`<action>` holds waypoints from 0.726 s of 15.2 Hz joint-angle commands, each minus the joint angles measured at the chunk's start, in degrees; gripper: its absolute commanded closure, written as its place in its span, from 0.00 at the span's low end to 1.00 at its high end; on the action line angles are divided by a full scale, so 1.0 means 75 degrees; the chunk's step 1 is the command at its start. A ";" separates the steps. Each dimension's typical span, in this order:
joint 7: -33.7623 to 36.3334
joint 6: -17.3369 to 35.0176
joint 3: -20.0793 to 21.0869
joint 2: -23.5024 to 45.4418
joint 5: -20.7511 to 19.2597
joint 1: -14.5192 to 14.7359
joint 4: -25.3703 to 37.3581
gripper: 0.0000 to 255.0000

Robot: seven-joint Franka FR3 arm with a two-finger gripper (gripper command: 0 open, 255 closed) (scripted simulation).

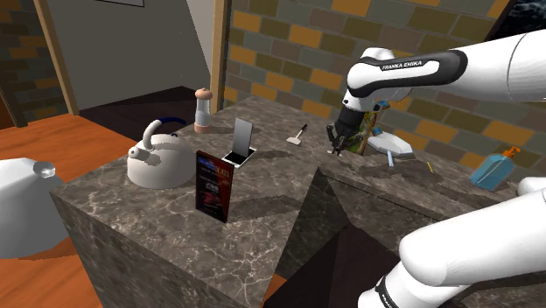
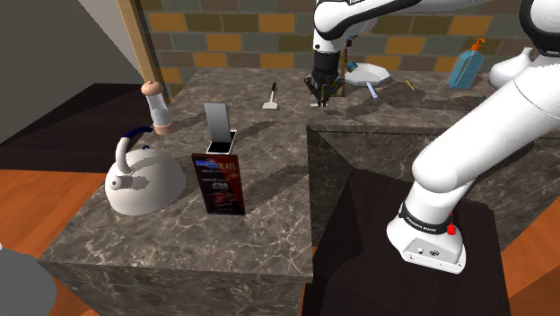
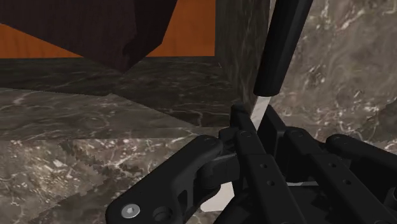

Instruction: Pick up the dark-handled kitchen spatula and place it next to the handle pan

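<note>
I see the gripper [image 3: 240, 121] with its jaws pinched on the pale neck of the spatula [image 3: 282, 48]. The dark handle sticks out past the fingertips, with the marble counter [image 3: 95, 159] lying beneath them

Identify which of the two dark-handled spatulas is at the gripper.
The spatula nearer the white pan, its white neck clasped by the gripper; the other spatula lies apart, untouched, toward the grinder.
</note>
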 commanded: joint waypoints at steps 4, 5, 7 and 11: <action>-0.0952 -0.0035 -0.0679 0.0104 -0.0322 -0.0433 0.0103 1.00; -0.1137 -0.0041 -0.0811 0.0146 -0.0381 -0.0516 0.0147 1.00; -0.1506 -0.0051 -0.1074 0.0255 -0.0492 -0.0678 0.0259 1.00; -0.2248 -0.0067 -0.1596 0.0572 -0.0672 -0.0981 0.0587 1.00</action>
